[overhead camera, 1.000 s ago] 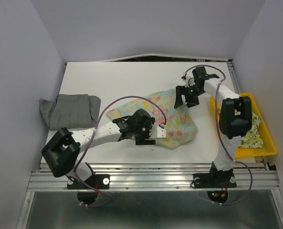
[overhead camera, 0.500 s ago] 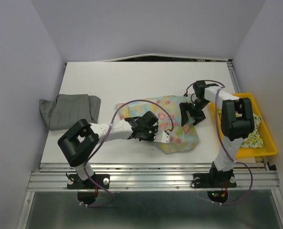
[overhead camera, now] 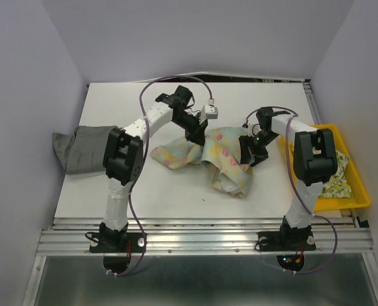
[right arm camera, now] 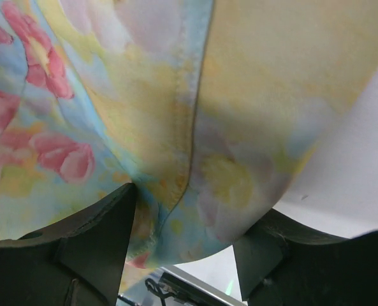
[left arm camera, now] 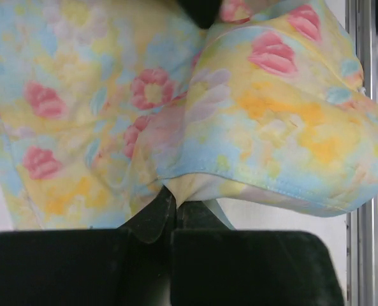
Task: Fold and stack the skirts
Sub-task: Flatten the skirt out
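Observation:
The pastel floral skirt (overhead camera: 230, 159) lies bunched and partly lifted at the table's middle. My left gripper (overhead camera: 197, 132) is shut on its hem (left arm camera: 195, 191) and holds that edge raised toward the far side. The cloth fills the left wrist view above the pinched jaws (left arm camera: 174, 203). My right gripper (overhead camera: 248, 155) sits at the skirt's right edge. Its jaws (right arm camera: 189, 226) stand apart, open, with a fold of the floral skirt (right arm camera: 195, 127) between them. The grey skirt (overhead camera: 90, 148) lies folded at the left. A pale printed skirt (overhead camera: 338, 177) rests in the tray.
A yellow plastic tray (overhead camera: 361, 194) sits at the table's right edge, beside the right arm. The left arm reaches across the table's left half, its cable looping above. Metal rails run along the near edge (overhead camera: 208, 236).
The left gripper shut on the floral skirt's near edge and swung it up to the far side, bunching the cloth. The right gripper dropped onto the right edge, its jaws narrowing.

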